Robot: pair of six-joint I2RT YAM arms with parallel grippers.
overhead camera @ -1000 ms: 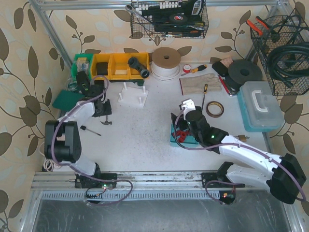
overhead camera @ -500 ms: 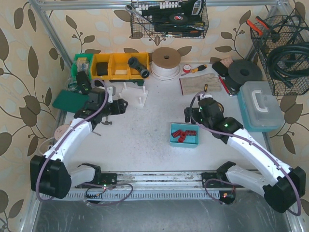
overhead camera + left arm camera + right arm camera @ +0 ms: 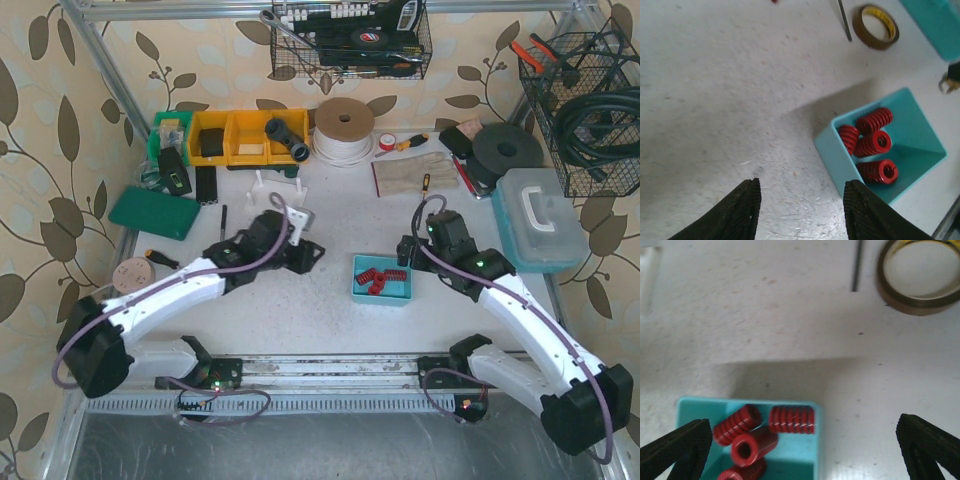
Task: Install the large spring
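Observation:
Several red springs (image 3: 382,280) lie in a small teal bin (image 3: 356,282) at the table's middle; which one is the large spring I cannot tell. My left gripper (image 3: 310,252) hovers just left of the bin, open and empty. In the left wrist view the gripper (image 3: 802,212) frames bare table, with the bin (image 3: 832,150) and springs (image 3: 872,144) to the right. My right gripper (image 3: 403,250) hangs over the bin's far right corner, wide open. In the right wrist view the gripper (image 3: 802,450) spans the bin's edge (image 3: 816,440), with springs (image 3: 792,420) inside the bin.
A white post stand (image 3: 277,196) sits behind the left gripper. A tape ring (image 3: 445,226) and a thin black rod (image 3: 424,214) lie beyond the bin. Yellow bins (image 3: 235,138), a green case (image 3: 155,212) and a teal toolbox (image 3: 540,220) line the table's edges.
My left arm has swung from the far left of the table to the middle, next to the bin. My right gripper has pulled back from over the bin toward its far right side.

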